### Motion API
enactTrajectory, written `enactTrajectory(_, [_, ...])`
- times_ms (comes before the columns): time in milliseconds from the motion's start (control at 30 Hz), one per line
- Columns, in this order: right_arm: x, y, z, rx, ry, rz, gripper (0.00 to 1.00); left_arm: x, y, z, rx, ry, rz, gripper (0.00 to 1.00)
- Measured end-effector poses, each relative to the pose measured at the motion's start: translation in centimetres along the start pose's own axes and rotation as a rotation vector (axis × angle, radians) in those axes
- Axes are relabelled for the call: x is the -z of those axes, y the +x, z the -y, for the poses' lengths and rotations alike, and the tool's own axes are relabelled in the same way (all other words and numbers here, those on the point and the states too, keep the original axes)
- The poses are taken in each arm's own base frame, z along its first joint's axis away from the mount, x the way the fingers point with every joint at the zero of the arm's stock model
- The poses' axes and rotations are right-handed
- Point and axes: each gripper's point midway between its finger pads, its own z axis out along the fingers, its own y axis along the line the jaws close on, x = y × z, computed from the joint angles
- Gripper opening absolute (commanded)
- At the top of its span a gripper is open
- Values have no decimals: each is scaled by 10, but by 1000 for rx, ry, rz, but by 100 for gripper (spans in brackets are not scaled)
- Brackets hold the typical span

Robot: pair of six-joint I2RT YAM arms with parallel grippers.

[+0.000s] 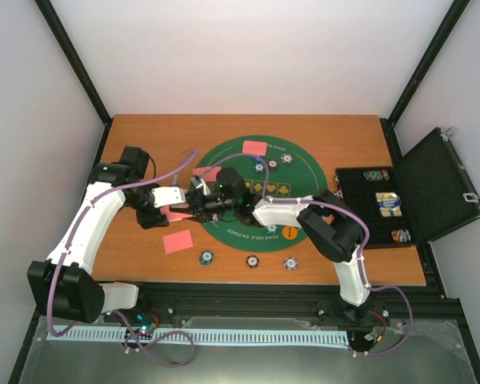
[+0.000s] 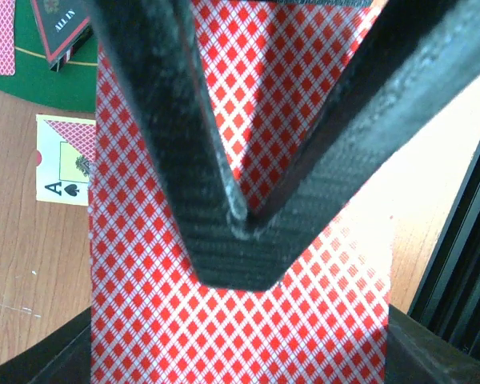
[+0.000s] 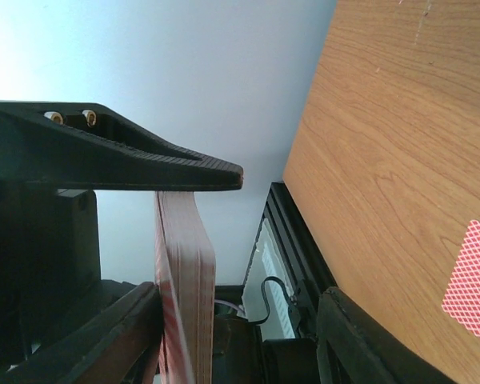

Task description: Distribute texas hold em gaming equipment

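Texas hold 'em gaming equipment, part distributed. Three single red-backed cards [image 1: 178, 241] are laid out; small round poker chips [image 1: 252, 260] sit at near and far sides of the round green felt mat [image 1: 304, 152].

Red-backed card deck [image 2: 320, 320]: clamped in left gripper [image 2: 240, 224] above the wooden desk [image 1: 144, 136]. The right gripper [image 1: 202, 204] straddles its edge, grip undetermined.

Outstanding, by judgement: more dealing, plus the chips in the black hinged case [image 1: 432, 184].

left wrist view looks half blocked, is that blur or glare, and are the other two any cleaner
Left wrist: no blur, the deck pattern is crisp, but the right gripper fills the frame, dark and close; the table at right is washed out. Right wrist: the bright wall silhouettes the left gripper. Top external: even light, slightly soft.
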Motion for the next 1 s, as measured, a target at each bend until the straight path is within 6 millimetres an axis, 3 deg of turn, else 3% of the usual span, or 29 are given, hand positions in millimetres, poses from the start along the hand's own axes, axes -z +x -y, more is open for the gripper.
enactTrajectory(233, [11,4,-4,2,10,14,41,0,0,0,-3,0,-1,10])
enactTrajectory(567, [27,7,-15,4,41,37,15,0,-1,-2,-5,-9,3,10])
enactTrajectory(833, [34,6,-14,4,69,45,13,-2,0,-4,-10,-16,1,10])
enactTrajectory(1000, [46,5,-11,-2,90,58,5,-3,0,-4,-14,-18,-2,10])
